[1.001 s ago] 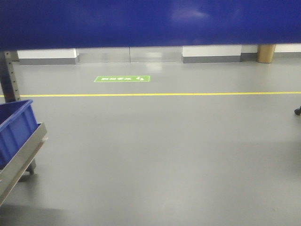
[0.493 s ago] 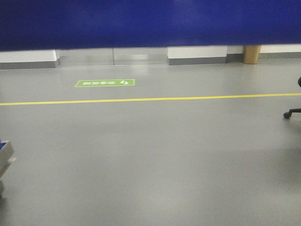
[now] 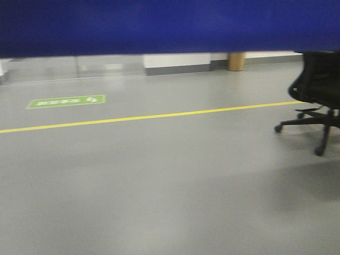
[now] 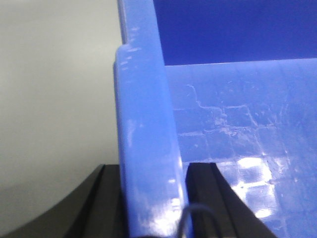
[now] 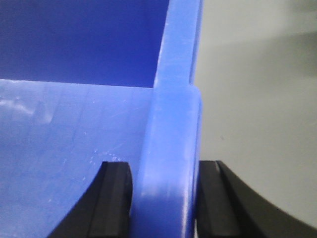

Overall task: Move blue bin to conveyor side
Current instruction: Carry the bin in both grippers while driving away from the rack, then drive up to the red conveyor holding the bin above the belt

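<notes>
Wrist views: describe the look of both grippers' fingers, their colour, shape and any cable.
Left gripper: two matte black fingers, flat-topped, the outer edges sweeping down in a curve; a thin dark cable loops near the bottom. Right gripper: the same matte black fingers, rounded tops, curved outer edge. No markings show. The glossy blue plastic bin hides their inner faces.

- The front view has even, moderate light, and motion blur smears the yellow line (image 3: 149,116), the green floor sign (image 3: 66,101) and the office chair (image 3: 316,101).
- The grey floor (image 3: 159,202) shows a pale sheen by the far wall and a faint, broad shadow at the lower right.
- The blue bin (image 3: 159,24) across the top is a dark, featureless band.
- In the left wrist view, white glare patches sit on the bin's inner bottom and the near rim is out of focus.
- The right wrist view is dimmer and soft, with the bin's far inner wall in deep shade.
</notes>
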Robot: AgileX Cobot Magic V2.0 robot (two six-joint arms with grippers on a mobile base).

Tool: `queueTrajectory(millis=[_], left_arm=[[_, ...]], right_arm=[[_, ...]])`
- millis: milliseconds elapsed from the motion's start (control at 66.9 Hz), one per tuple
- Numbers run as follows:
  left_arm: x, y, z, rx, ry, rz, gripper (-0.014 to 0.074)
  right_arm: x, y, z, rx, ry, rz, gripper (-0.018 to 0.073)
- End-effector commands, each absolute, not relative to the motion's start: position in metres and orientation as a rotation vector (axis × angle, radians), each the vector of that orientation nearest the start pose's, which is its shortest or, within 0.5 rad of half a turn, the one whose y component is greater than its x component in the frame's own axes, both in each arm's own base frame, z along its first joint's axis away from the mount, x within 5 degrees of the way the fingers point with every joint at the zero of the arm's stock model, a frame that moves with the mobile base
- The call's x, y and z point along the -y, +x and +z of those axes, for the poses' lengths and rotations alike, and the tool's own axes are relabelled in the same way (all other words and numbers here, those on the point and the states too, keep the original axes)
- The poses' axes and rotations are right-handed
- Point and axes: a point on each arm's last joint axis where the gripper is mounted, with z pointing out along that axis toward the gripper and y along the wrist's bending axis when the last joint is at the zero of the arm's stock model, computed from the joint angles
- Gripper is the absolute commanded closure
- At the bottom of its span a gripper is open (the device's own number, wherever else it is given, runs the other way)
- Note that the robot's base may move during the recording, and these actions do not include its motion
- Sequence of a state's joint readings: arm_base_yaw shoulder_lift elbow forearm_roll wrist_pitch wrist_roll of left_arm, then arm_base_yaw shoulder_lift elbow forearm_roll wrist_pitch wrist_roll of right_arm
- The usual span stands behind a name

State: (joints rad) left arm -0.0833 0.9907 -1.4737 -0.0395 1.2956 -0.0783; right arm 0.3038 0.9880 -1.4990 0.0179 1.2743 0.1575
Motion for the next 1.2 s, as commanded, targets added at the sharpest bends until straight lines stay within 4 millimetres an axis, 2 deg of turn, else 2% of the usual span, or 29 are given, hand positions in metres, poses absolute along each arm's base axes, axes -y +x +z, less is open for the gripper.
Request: queueTrajectory(millis=[0,1181], left_arm=[[0.0105,0.1410,0.4859,-2.189,0.018,-0.066,0.0607],[0.0103,0.1411,0.4859,-2.189,0.018,-0.064,0.0607]], right_arm=[[-0.0346,0.1325,0.4956,-2.125,-0.168,0.169,0.0641],[-0.0347,0.1329,0.4964,-2.115,-0.168,0.171,0.0641]])
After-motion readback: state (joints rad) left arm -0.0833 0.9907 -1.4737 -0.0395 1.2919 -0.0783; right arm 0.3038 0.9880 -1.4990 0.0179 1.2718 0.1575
